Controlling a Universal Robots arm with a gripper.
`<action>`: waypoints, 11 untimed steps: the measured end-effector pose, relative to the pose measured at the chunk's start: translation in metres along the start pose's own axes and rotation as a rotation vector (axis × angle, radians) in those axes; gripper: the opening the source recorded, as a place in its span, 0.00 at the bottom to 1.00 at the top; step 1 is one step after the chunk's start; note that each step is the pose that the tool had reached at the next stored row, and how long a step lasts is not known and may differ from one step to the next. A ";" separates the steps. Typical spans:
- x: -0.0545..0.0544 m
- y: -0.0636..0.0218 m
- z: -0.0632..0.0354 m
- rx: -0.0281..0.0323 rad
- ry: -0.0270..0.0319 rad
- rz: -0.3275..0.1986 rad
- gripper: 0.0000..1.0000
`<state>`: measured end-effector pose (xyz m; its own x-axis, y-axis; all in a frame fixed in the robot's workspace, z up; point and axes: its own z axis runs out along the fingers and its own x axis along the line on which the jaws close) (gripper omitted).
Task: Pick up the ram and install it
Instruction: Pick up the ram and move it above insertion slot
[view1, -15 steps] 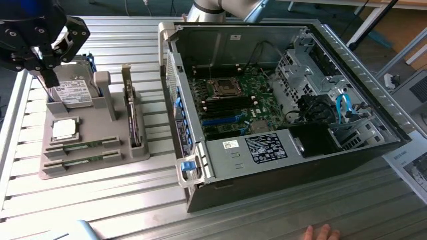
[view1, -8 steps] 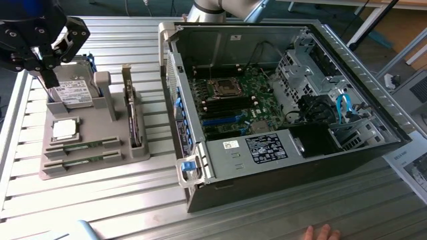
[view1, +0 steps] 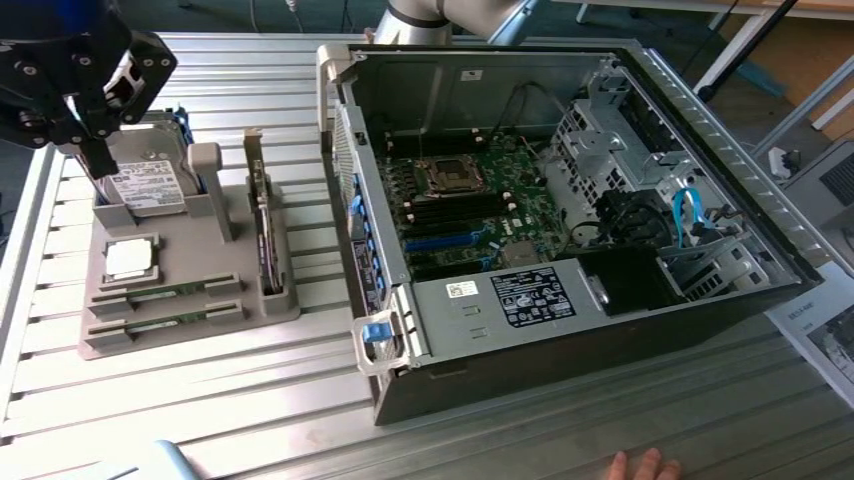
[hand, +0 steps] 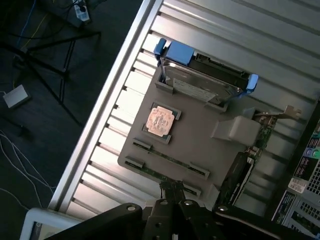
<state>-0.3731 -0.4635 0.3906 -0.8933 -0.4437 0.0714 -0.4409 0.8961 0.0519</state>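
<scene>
Ram sticks (view1: 167, 294) lie in grey holder (view1: 200, 265); tool (view1: 99, 180) clenched above; drive label (view1: 140, 185) illegible.

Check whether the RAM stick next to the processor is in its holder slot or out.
In: the RAM stick lies flat in its slot on the grey holder, beside the processor.

A workshop or lab: slatted aluminium bench (view1: 534, 430) bearing an opened computer case (view1: 467, 75).

Ribbed metal table (view1: 200, 400) (dark floor (hand: 45, 150) alongside).
</scene>
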 end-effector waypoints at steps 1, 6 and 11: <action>0.000 0.0000 0.0000 0.0006 0.0014 -0.012 0.11; 0.000 0.0000 0.0000 0.0036 0.0108 -0.082 0.11; 0.000 0.0000 0.0000 0.0080 0.0236 -0.191 0.11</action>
<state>-0.3731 -0.4635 0.3905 -0.7910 -0.6060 0.0844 -0.6031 0.7955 0.0589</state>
